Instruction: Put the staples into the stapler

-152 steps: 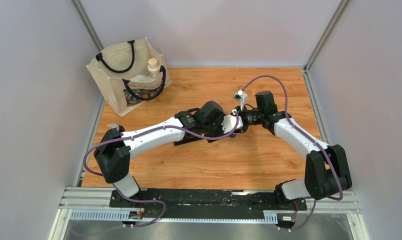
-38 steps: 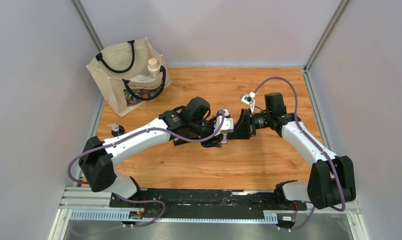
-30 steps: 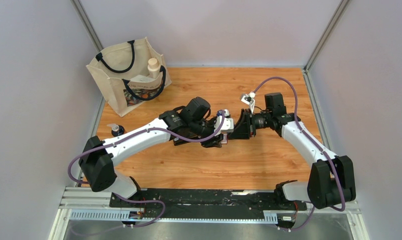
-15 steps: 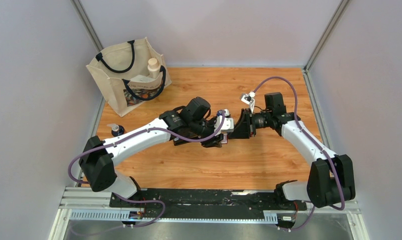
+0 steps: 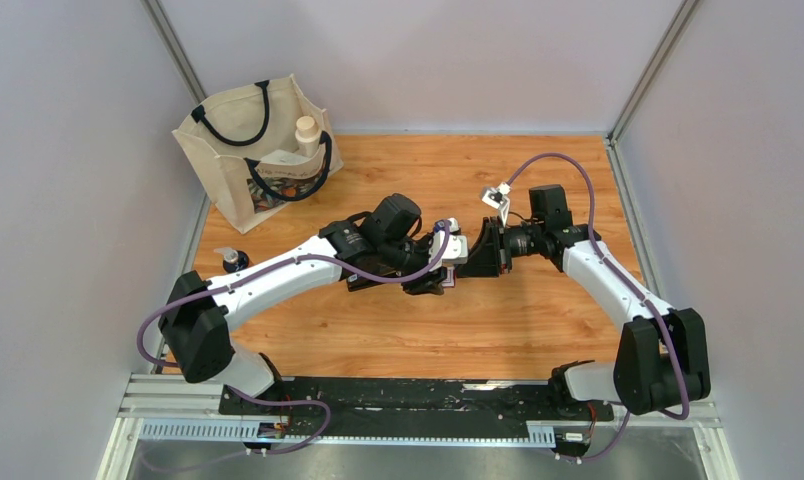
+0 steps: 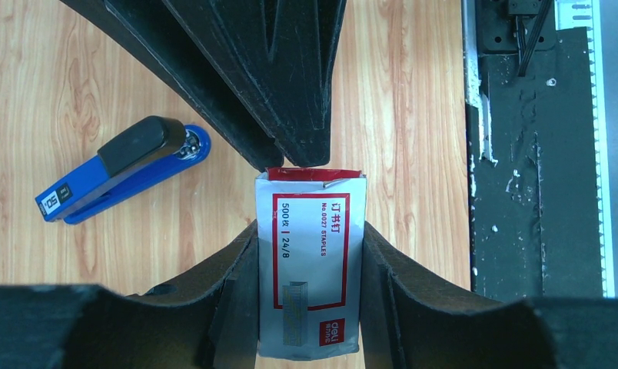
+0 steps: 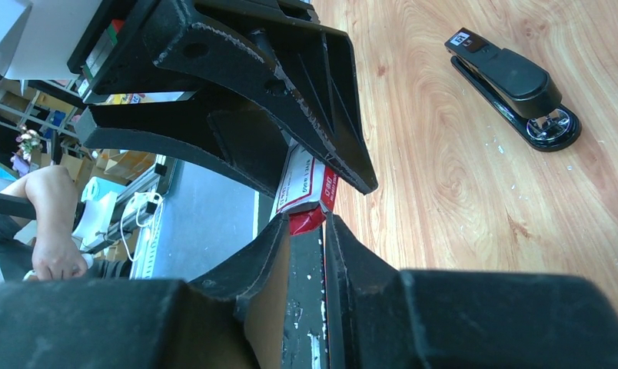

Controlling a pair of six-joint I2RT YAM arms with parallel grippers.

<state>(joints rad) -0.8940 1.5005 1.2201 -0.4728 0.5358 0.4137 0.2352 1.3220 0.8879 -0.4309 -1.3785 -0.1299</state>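
Wood tabletop (image 5: 538, 320), grey walls around it. Far left corner: canvas tote bag (image 5: 256, 150) with a white bottle (image 5: 306, 133) sticking out of it. Small dark-capped bottle (image 5: 235, 260) stands near the left arm's elbow.

Left gripper (image 6: 310, 254) is mid-table, closed on the staples box (image 6: 310, 261); fingers (image 6: 233, 265) press both long sides, and the box sits above the wood. Box is white with a red frame and print, red flap at the far end.

Right gripper (image 7: 306, 231) meets it from the right, fingers (image 7: 344, 246) nearly together and pinching that red flap (image 7: 306, 221).

Blue stapler (image 6: 121, 169) lies flat on the wood, closed, well apart from the box. Black stapler (image 7: 515, 84) also lies flat on the table, untouched.
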